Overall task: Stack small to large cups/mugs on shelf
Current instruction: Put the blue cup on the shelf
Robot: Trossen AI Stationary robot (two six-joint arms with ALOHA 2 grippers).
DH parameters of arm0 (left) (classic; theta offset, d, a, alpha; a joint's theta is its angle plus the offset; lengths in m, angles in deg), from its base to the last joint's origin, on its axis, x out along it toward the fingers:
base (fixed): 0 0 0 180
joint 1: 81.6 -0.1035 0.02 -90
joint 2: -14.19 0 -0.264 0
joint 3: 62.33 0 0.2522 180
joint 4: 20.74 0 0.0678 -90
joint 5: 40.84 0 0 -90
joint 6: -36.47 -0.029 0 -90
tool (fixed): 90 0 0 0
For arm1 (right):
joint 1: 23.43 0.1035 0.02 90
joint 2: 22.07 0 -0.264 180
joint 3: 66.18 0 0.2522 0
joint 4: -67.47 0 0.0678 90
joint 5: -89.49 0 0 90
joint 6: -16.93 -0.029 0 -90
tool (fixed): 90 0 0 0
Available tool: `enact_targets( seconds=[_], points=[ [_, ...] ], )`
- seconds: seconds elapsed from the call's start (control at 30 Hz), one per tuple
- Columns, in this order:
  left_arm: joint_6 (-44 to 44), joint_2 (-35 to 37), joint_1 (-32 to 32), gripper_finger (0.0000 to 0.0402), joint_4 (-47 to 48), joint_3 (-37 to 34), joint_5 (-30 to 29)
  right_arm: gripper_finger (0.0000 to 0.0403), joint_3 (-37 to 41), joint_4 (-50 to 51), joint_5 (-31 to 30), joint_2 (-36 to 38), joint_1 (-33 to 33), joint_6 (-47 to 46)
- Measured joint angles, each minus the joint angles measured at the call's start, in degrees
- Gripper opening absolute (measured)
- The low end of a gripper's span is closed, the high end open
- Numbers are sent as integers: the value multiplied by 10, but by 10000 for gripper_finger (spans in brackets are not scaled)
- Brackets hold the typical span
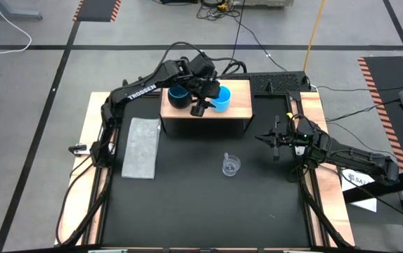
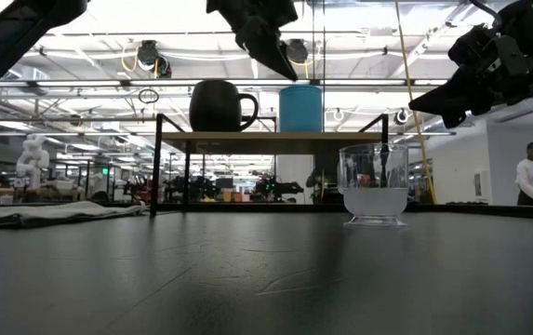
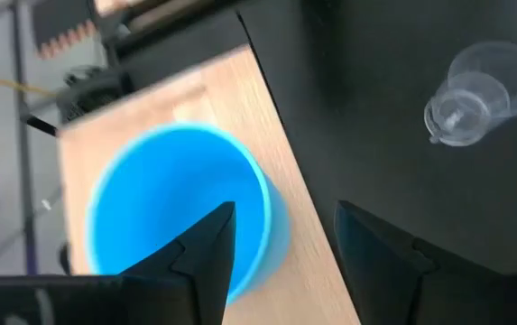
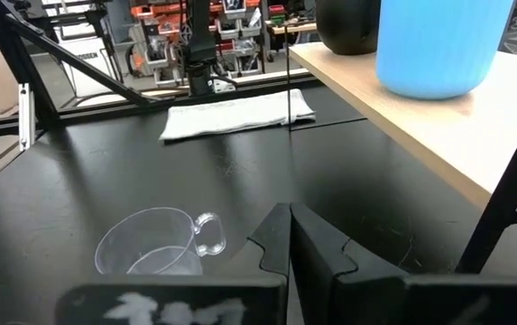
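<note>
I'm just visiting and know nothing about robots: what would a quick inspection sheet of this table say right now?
Surface: black table top, wooden edges.
Job's things: navy mug and light-blue cup stand apart on the wooden shelf; clear cup upright on the table.
Clutter: grey cloth lying flat.
Pincers: left pincer open above the shelf by the blue cup; right pincer shut, empty, right of the clear cup.
Cables: several on the floor behind the table.
Surroundings: a person stands far off.
</note>
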Motion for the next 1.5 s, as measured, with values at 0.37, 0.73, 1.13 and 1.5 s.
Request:
enact_targets(
  seconds=[0.37,0.73,1.13,1.5],
  points=[
    [4,-12,-15,191,0,-1,8,0,0,7,0,0,0,-1],
    [2,-12,-16,191,4,-1,11,0,0,7,0,0,0,0],
    [14,-12,-16,189,4,0,11,0,0,6,0,0,0,-2],
    [22,-12,-20,41,-1,0,11,0,0,5,0,0,0,-2]
  ],
)
